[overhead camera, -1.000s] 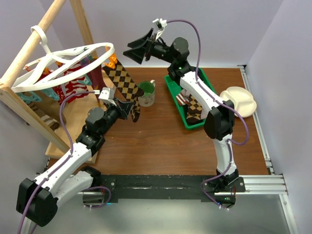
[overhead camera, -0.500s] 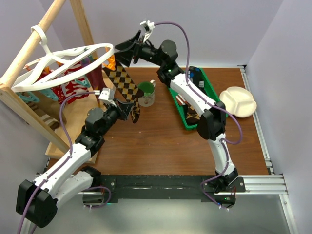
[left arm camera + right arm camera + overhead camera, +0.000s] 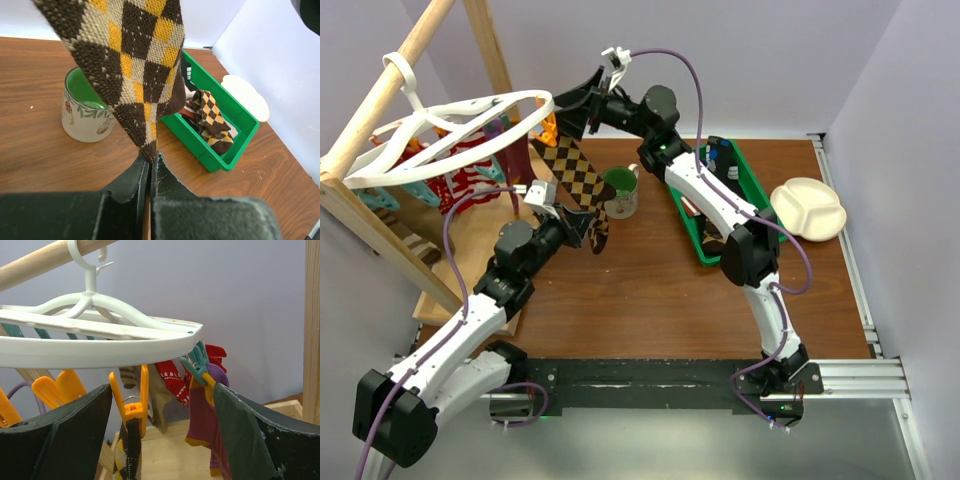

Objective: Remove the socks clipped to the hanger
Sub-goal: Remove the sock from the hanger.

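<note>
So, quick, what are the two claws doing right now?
Left gripper: closed, pinching the foot of the checkered sock.
Right gripper: open, holding nothing, facing the orange clip.

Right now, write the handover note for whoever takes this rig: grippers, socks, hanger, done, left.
Left gripper: shut on the foot of the checkered sock.
Right gripper: open, facing the orange clip that pins that sock to the hanger.
Done: a matching sock lies in the green bin.
Left: unclip this one, then the red-and-white sock and purple sock, both on clips.
</note>
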`<state>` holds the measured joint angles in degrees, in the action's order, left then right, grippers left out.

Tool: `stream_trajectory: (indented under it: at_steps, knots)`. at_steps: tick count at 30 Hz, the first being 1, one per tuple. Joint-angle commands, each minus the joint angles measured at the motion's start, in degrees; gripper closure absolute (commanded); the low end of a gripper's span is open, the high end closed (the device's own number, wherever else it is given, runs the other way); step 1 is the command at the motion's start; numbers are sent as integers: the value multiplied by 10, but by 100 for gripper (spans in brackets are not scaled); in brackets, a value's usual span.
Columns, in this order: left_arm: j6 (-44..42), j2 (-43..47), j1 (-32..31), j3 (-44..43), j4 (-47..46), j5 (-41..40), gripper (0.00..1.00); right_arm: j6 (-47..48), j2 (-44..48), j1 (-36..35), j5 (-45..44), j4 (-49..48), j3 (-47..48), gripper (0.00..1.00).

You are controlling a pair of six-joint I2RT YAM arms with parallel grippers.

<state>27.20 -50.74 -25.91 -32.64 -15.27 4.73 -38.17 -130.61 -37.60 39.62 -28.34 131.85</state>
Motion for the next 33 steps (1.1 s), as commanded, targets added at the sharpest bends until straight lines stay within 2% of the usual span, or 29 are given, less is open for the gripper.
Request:
stream_trajectory:
  at_steps: [1,7,12,17,18,20,21,25,28,33]
  knots:
    - [-13,1,-2,-28,-4,20,100,-10,-4,-8,10,-36,39,14]
    - [-13,-1,-2,-27,-4,24,100,-20,-16,-14,7,-39,60,14]
    - [-14,1,-1,-24,-4,24,100,-30,-16,-17,1,-56,56,23]
    - [-14,3,-2,-23,-2,23,100,-34,-11,-19,-11,-65,47,41]
    - [-14,4,-2,-21,-2,21,100,-34,-9,-19,-14,-68,43,50]
    - [-14,7,-2,-18,-2,19,100,-34,-5,-20,-15,-67,42,58]
    - [-14,9,-2,-15,-1,20,100,-32,-4,-20,-16,-65,41,67]
    - [-12,15,-2,-11,1,18,100,-25,4,-20,-23,-64,29,90]
    - [-12,20,-2,-10,8,14,100,-23,8,-19,-28,-59,25,99]
    - [-14,27,-3,-10,11,15,100,-18,11,-20,-27,-58,22,95]
